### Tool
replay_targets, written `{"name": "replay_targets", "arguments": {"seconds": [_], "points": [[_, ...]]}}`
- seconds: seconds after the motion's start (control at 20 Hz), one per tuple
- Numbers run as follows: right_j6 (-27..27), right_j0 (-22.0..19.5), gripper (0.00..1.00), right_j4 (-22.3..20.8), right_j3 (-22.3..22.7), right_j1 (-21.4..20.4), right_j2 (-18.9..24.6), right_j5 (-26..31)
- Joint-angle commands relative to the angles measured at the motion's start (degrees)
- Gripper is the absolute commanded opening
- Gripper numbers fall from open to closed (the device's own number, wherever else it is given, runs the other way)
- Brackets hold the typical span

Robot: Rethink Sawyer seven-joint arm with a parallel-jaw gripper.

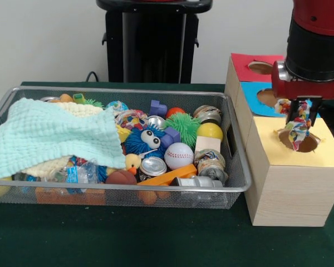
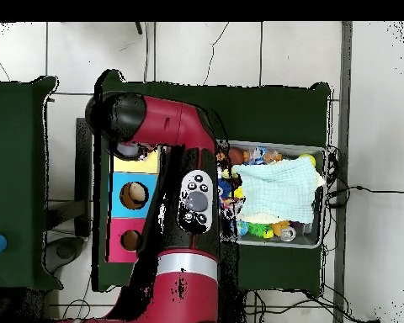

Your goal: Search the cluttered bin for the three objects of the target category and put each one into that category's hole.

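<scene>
Crumpled multicoloured wrapper [image 1: 298,127]: I see it clamped between the fingers of the gripper [image 1: 300,114], which are drawn in narrow around it. It hangs directly over the round hole [image 1: 300,142] in the yellow top [image 1: 328,146] of the wooden box; its lower end is at the hole's rim, contact not resolvable. Behind the gripper lie the blue top [image 1: 256,100] and red top [image 1: 246,66], each with its own hole. Well off to the side of the gripper sits the wire mesh bin [image 1: 234,178], full of toys, cans and a pale green cloth [image 1: 50,136]. Overhead, the arm covers the gripper.
</scene>
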Motion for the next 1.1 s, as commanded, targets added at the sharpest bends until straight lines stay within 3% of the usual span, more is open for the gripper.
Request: {"name": "replay_targets", "arguments": {"seconds": [0.05, 0.5, 1.1], "points": [[15.1, 0.0, 0.00, -0.3, 4.0, 3.3, 0.8, -1.9], [15.4, 1.2, 0.00, -0.4, 3.7, 3.0, 0.1, 0.0], [15.3, 2.8, 0.00, 0.4, 6.8, 1.5, -0.5, 0.0]]}}
